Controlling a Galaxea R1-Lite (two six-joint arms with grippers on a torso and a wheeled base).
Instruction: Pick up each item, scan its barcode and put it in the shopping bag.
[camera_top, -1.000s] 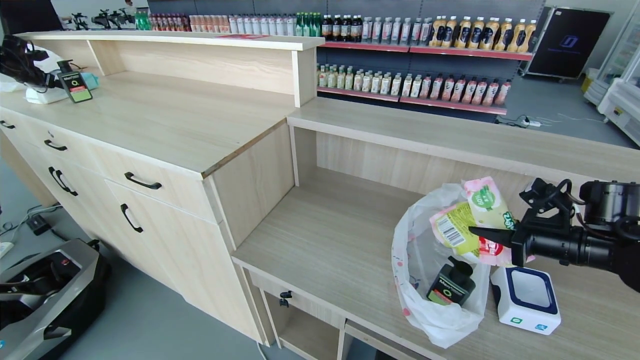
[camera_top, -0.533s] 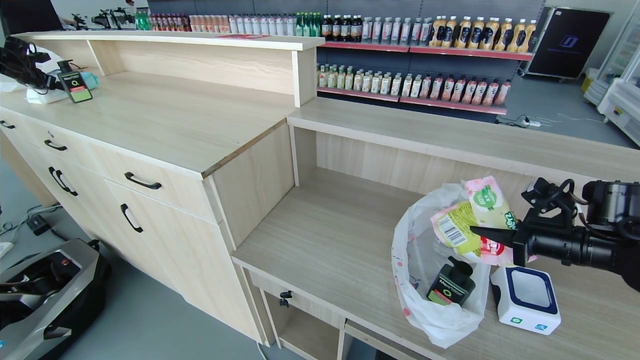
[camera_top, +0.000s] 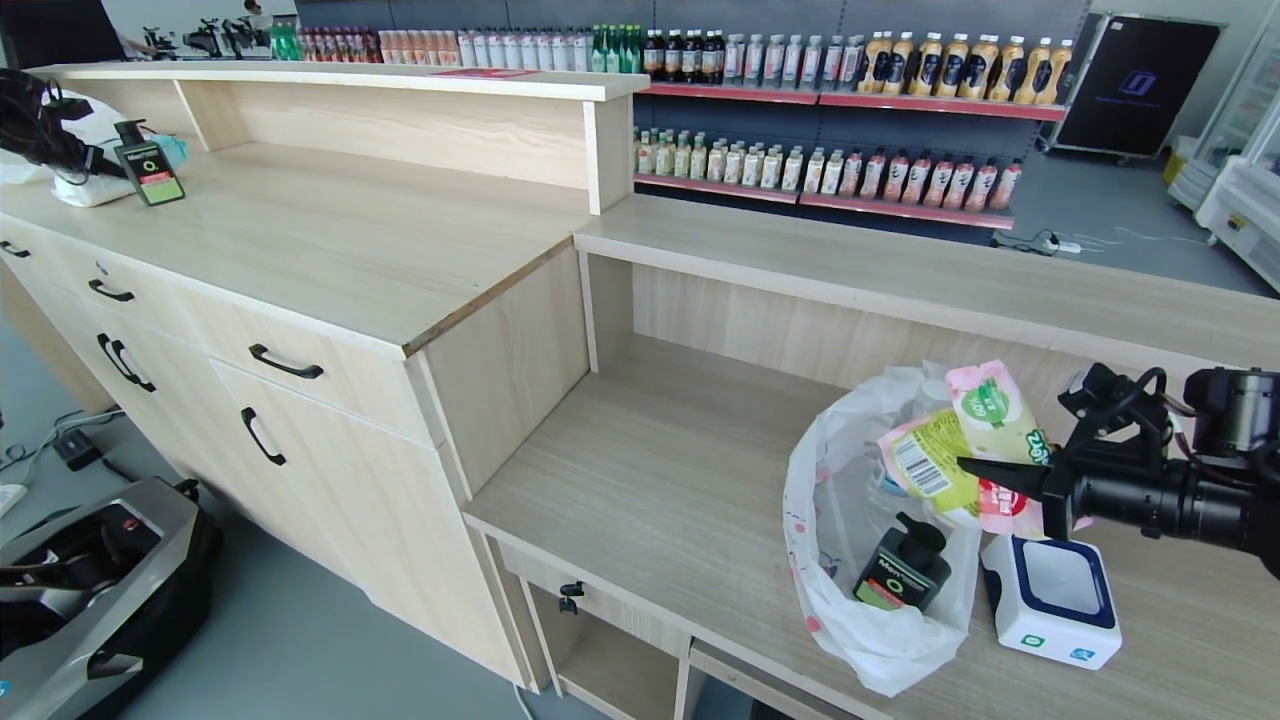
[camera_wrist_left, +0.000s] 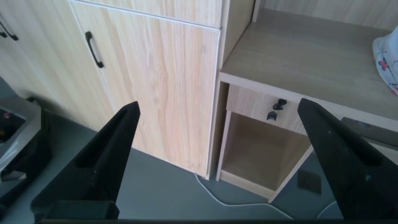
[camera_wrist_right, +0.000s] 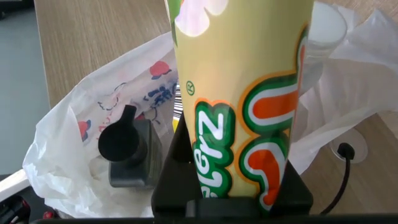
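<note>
- A dark pump bottle (camera_top: 150, 170) stands upright on the upper counter (camera_top: 330, 240), toward 10 o'clock in the head view. It is just beside a white bundle (camera_top: 85, 187).
- The left gripper (camera_wrist_left: 217, 109) has its fingers spread wide apart and holds nothing. It hangs over grey floor in front of a cabinet door (camera_wrist_left: 155, 81) with a black handle.
- The shopping bag (camera_top: 825, 540), white plastic with small pink prints, sits open on the lower desk (camera_top: 650, 470) at about 4 o'clock in the head view. A black pump bottle (camera_top: 905, 572) stands inside it.
- The snack pouch (camera_top: 950, 440), yellow-green and pink, is tilted with its barcode facing the head camera. It is held over the bag's mouth, at the bag's 1 o'clock.
- The right gripper (camera_top: 985, 474) is clamped on the pouch's lower end, coming in from 3 o'clock.
- The scanner (camera_top: 1050, 598), white with a blue rim, lies on the desk just beside the bag at its 3 o'clock, below the right arm.
</note>
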